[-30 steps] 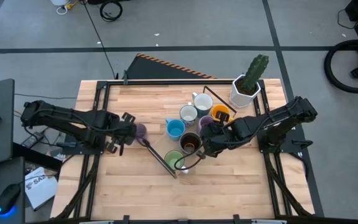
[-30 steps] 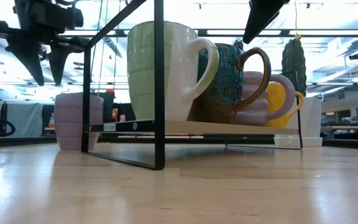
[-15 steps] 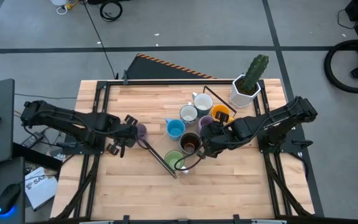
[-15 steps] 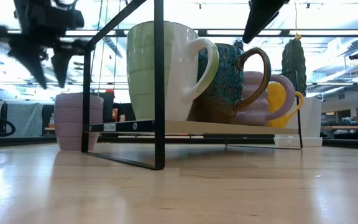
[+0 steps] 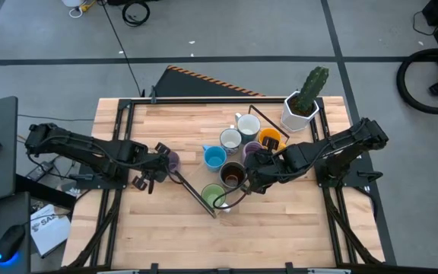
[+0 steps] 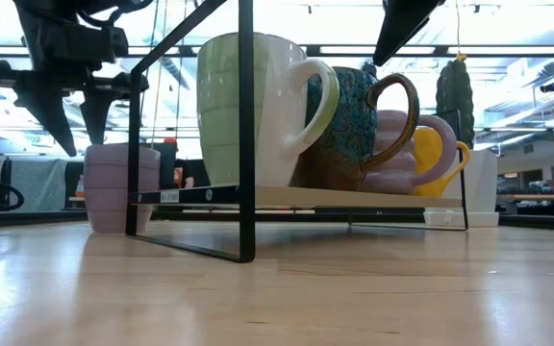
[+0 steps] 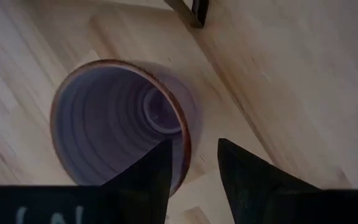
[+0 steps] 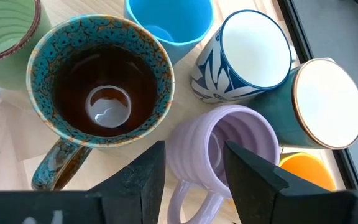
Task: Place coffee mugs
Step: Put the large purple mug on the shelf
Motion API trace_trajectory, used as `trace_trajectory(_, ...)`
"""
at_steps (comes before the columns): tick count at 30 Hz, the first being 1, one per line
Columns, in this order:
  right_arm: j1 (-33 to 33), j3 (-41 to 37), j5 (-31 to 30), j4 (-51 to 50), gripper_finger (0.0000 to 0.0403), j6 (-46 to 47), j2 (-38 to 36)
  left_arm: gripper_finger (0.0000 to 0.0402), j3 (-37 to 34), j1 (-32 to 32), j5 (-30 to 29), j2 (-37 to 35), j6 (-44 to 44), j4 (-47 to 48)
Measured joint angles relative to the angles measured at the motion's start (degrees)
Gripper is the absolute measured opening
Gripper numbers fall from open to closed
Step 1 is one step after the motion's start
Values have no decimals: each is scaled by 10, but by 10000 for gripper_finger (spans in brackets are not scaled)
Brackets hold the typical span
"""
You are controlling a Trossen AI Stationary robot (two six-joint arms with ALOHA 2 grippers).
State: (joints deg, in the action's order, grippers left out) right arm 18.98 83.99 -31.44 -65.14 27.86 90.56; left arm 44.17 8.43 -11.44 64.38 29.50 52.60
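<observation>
A lavender mug point(image 5: 172, 160) stands alone on the tabletop, left of a black wire rack point(image 6: 246, 144). My left gripper point(image 7: 192, 146) hangs open just over the mug's rim point(image 7: 182, 134), pointing down. One finger is over the mouth and the other outside the wall. Several mugs crowd the rack's shelf, among them green point(image 5: 213, 195), dark brown point(image 8: 98, 93), blue point(image 5: 214, 157), orange point(image 5: 269, 139) and a second lavender mug point(image 8: 222, 149). My right gripper point(image 8: 194, 149) hovers open well above that second lavender mug.
A white faceted pot with a green cactus point(image 5: 299, 110) stands at the table's far right corner. The rack's black frame legs point(image 5: 196, 190) reach toward the near edge. Bare wood point(image 5: 166, 228) lies along the near side of the table.
My left gripper has sunk toward the lone lavender mug and tipped a little more downward, its fingers staying apart. The mug has not moved.
</observation>
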Motion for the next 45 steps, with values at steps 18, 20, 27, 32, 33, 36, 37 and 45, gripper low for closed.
trace_trajectory(18,0,0,1,11,166,-2,0,21,0,-37,3,-5,11,9)
trace_trajectory(20,0,0,12,10,166,0,0,21,33,-55,11,-8,25,21)
trace_trajectory(27,1,0,39,8,166,15,-14,21,157,-140,169,8,41,45)
trace_trajectory(32,5,0,37,8,166,20,-27,21,203,-149,224,40,55,47)
trace_trajectory(33,5,0,36,8,166,20,-29,21,207,-143,224,50,59,47)
trace_trajectory(36,5,0,30,9,166,20,-33,21,213,-130,232,79,69,43)
trace_trajectory(37,5,0,30,10,166,20,-33,21,215,-127,235,87,69,43)
trace_trajectory(45,6,0,30,13,166,20,-33,21,234,-114,245,143,72,26)
